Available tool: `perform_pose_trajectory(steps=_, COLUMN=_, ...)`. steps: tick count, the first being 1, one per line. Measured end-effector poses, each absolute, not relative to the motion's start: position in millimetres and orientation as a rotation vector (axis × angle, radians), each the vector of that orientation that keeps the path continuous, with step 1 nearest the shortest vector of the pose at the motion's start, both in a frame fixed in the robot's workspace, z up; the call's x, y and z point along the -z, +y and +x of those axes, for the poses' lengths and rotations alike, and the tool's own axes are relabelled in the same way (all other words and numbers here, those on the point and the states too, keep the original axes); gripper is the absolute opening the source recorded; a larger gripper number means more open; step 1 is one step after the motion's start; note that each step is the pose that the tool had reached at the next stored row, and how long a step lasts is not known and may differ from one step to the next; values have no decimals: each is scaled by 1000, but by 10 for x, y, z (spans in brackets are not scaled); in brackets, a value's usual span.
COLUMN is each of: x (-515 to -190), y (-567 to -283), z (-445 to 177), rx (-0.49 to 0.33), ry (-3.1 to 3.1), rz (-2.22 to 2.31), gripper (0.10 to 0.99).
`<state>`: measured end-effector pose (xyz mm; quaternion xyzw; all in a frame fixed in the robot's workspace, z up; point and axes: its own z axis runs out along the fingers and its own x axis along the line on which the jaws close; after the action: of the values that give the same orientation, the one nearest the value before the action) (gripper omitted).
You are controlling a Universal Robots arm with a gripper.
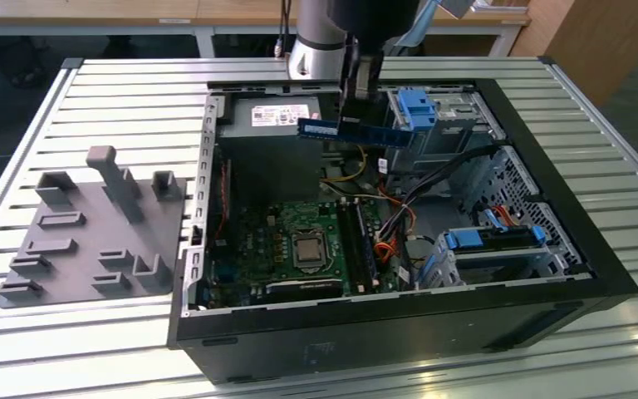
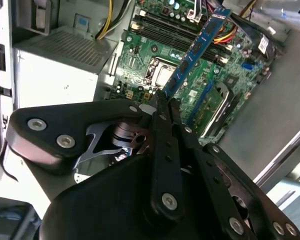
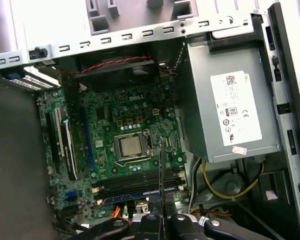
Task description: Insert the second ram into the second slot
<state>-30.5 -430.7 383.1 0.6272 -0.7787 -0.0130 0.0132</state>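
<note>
My gripper (image 1: 355, 123) hangs over the open computer case (image 1: 541, 208), shut on the second ram (image 1: 347, 131), a thin dark-blue stick lying level above the power supply area. In the second wrist view the second ram (image 2: 195, 50) sticks out from the gripper (image 2: 165, 100) over the green motherboard (image 2: 155, 55). In the first wrist view the second ram (image 3: 161, 170) appears edge-on between the fingers (image 3: 149, 222), above the long memory slots (image 3: 135, 182). In the exterior view the slots (image 1: 359, 245) lie nearer the camera than the stick, well below it.
A grey power supply (image 3: 230, 105) fills the case's far left corner. Bright blue drive-bay tabs (image 1: 419, 108) and a drive cage (image 1: 494, 238) stand on the exterior view's right, with loose cables (image 1: 397, 216) between. A grey parts fixture (image 1: 86, 241) lies outside the case on the left.
</note>
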Motion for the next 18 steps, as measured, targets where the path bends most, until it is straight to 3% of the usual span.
perform_pose_trajectory(steps=18, x=-3801, y=-4307, z=-305, rx=14, ry=-2655, rz=1606, gripper=133)
